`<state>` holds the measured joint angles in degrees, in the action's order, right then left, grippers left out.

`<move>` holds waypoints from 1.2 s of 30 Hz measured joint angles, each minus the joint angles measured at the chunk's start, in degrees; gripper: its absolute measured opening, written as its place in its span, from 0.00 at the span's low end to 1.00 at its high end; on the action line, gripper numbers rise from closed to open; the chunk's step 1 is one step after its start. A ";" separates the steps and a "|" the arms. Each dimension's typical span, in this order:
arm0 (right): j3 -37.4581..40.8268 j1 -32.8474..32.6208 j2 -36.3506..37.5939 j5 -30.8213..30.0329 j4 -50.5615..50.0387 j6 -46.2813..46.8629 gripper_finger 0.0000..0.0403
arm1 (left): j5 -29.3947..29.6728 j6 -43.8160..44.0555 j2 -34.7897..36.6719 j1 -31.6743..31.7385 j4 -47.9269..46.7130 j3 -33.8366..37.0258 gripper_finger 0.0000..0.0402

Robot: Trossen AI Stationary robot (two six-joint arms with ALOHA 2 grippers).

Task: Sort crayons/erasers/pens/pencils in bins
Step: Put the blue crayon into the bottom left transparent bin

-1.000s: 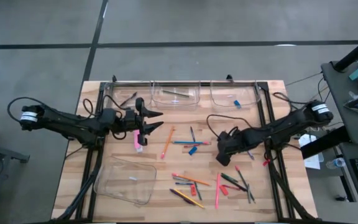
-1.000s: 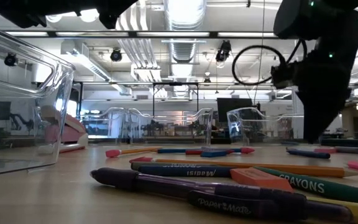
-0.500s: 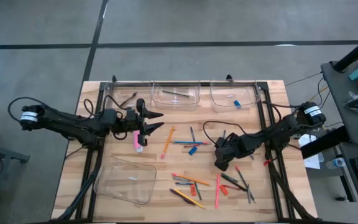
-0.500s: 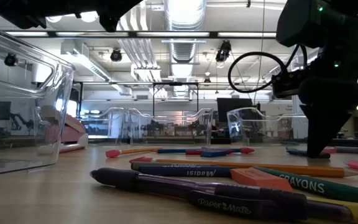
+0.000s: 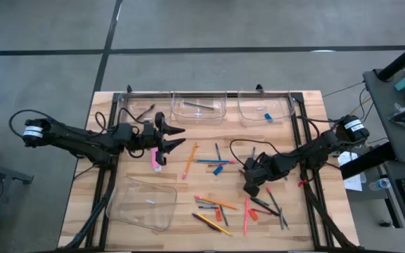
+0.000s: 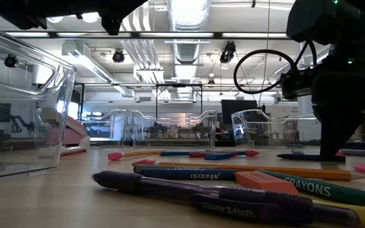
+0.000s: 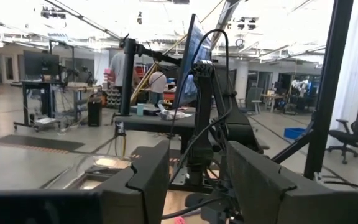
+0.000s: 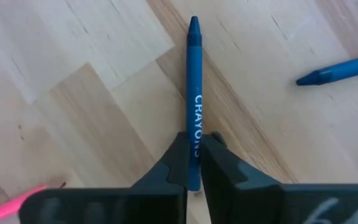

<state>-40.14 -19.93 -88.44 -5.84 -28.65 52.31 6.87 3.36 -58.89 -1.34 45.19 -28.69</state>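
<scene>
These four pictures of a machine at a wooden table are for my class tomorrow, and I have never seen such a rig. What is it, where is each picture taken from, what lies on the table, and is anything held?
It is a robot with two dark arms, each ending in a two-finger gripper. One picture looks straight down, one looks level across the table top, and one camera sits on each wrist. On the wooden table lie scattered pencils, pens, crayons and erasers, with four clear bins for sorting them. The right gripper is down at the table, shut on a blue crayon. The left gripper waits above the table near a pink stapler, fingers apart, holding nothing.
</scene>
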 joint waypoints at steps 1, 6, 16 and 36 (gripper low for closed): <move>0.00 -0.09 0.49 -0.35 -0.05 -0.01 0.04 | -0.02 0.48 0.00 0.00 0.00 0.00 0.37; 0.17 -0.18 6.26 -1.34 0.55 -0.86 0.04 | -0.02 0.61 0.00 0.00 0.07 0.00 0.37; 0.42 -1.41 21.25 -8.47 4.41 -4.88 0.03 | -0.04 0.57 0.00 0.00 0.11 0.02 0.37; 0.27 -1.45 24.58 -10.72 45.39 -32.54 0.03 | -7.08 -2.19 -12.77 -0.37 6.03 -3.02 0.37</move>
<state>-39.87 -21.39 -63.86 -16.56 16.73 19.78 -0.20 1.17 -71.66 -1.72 51.22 -31.71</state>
